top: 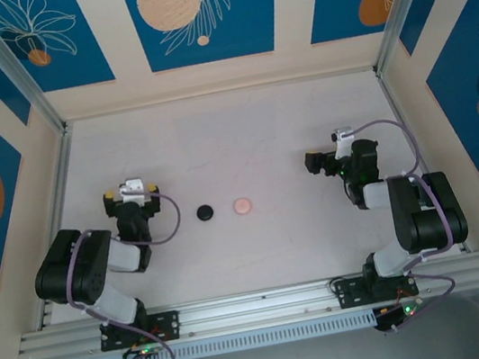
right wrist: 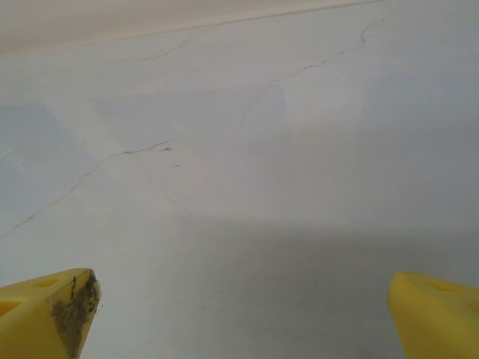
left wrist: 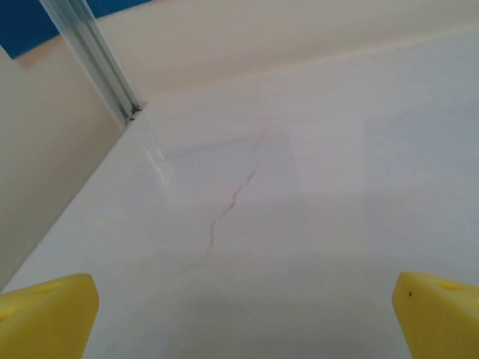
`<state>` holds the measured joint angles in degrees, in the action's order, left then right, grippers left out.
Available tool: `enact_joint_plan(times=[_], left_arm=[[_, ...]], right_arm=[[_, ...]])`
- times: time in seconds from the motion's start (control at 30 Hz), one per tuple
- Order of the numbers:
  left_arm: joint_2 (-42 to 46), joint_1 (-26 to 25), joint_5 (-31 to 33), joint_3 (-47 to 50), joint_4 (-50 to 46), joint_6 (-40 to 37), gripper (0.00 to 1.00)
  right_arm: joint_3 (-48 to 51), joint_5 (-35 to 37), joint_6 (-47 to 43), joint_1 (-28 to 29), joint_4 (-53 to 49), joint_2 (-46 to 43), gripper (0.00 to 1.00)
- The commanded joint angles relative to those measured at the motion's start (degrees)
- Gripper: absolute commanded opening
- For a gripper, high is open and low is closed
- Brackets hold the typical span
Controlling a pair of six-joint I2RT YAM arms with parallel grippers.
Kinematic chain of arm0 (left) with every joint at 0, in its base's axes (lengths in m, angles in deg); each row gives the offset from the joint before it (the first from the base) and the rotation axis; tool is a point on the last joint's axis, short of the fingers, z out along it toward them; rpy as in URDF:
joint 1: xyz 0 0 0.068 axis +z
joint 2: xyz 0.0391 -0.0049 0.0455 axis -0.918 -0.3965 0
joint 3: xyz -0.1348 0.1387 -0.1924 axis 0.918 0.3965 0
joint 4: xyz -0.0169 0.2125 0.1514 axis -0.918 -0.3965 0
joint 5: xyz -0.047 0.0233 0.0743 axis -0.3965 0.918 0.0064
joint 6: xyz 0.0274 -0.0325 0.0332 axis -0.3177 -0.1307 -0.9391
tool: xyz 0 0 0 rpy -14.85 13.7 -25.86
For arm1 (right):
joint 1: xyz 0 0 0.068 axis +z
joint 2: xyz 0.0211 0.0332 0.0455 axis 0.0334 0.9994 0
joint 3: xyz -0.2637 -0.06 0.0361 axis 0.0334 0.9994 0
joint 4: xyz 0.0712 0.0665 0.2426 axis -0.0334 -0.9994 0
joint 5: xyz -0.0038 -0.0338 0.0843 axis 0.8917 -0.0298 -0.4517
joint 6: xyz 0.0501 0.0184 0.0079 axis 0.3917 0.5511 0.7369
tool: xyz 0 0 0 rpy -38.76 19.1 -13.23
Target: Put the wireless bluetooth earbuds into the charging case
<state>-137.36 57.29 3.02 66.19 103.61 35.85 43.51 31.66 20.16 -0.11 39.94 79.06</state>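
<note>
From above, the pale, flat table (top: 215, 138) had two little things near its middle: a black round case (top: 205, 211) and a pale pink round case (top: 242, 205), just beside each other but not touching. The tiny earbuds were too small to pick out from up there, so it could not be told whether they lay in the cases or not. The left end effector (top: 130, 193) sat to the left of the black round case, a bit farther back on the table. The right end effector (top: 314, 163) sat to the right of the pale pink round case. So the black one was nearer the left arm and the pink one was nearer the right arm. Both cases were round, so they had no long side to line up with.

From the left wrist, the left end effector (left wrist: 243, 318) was wide open, with bare table between its yellow fingers (left wrist: 49, 314). It faced the back corner, away from the cases.

From the right wrist, the right end effector (right wrist: 243, 318) was wide open too and held nothing. Its yellow fingers (right wrist: 434, 314) hung over bare, cracked table.
</note>
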Motion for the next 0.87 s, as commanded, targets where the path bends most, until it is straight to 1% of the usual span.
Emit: enact_joint_plan(times=[0.0,0.07,0.1,0.17,0.47,0.83], left_arm=[[0.4,4.5,-10.0,-3.2,-5.3,6.2,1.0],[1.8,4.9,-10.0,-3.2,-7.8,7.1,1.0],[1.2,4.8,-10.2,-3.1,-6.4,6.7,1.0],[1.4,4.8,-10.8,-3.7,-8.3,6.5,1.0],[1.3,4.7,-13.7,-4.4,-9.2,5.2,1.0],[1.3,4.8,-14.7,-4.6,-9.7,4.9,1.0]], right_arm=[[0.6,1.8,-1.7,0.4,3.0,0.5,0.99],[0.5,1.7,-1.6,0.3,3.0,0.5,0.99],[0.5,1.8,-1.6,0.3,3.0,0.5,0.99],[0.5,1.7,-1.6,0.3,3.0,0.5,0.99],[0.6,1.6,-1.5,0.3,3.0,0.5,0.99],[0.6,1.6,-1.6,0.2,3.2,0.4,0.99]])
